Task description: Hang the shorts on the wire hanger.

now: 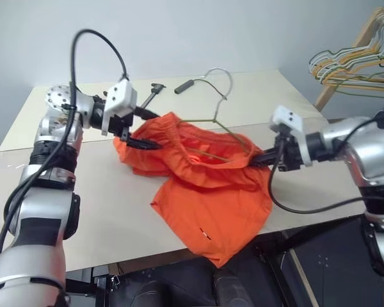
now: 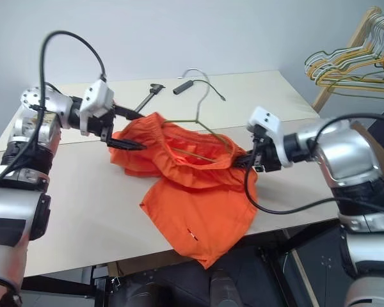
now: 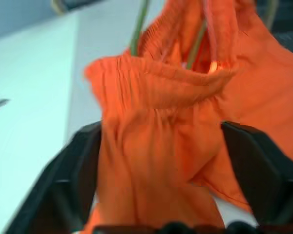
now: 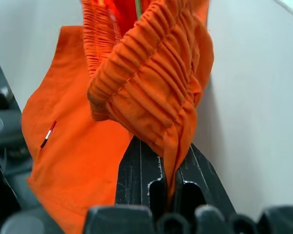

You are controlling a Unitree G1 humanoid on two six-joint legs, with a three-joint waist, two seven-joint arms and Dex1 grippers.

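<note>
We note both arms raised over the tabletop [image 1: 115, 211], reaching inward from opposite sides toward the shorts [image 1: 208, 192]. The left end effector [image 1: 136, 131] points level across toward the robot's right, its fingers spread wide with the gathered waistband lying loose between them. The right end effector [image 1: 261, 158] slants down and inward, clamped tight on the opposite side of the waistband. The shorts sit about mid-tabletop, waistband lifted and one leg trailing over the near edge. The wire hanger [image 1: 219, 102] is threaded into the waist opening, its hook rising toward the far edge. Head views give us the overall layout, plus a small dark tool [image 1: 155, 89] and a dark-handled tool [image 1: 184, 86] near the far edge, and a bunch of coloured hangers [image 1: 355, 61] on a wooden rack beyond the tabletop's right side. The left wrist view adds fabric bunched between wide-set fingers [image 3: 75, 170]. The right wrist view adds the elastic pinched between closed fingers [image 4: 136, 170].
</note>
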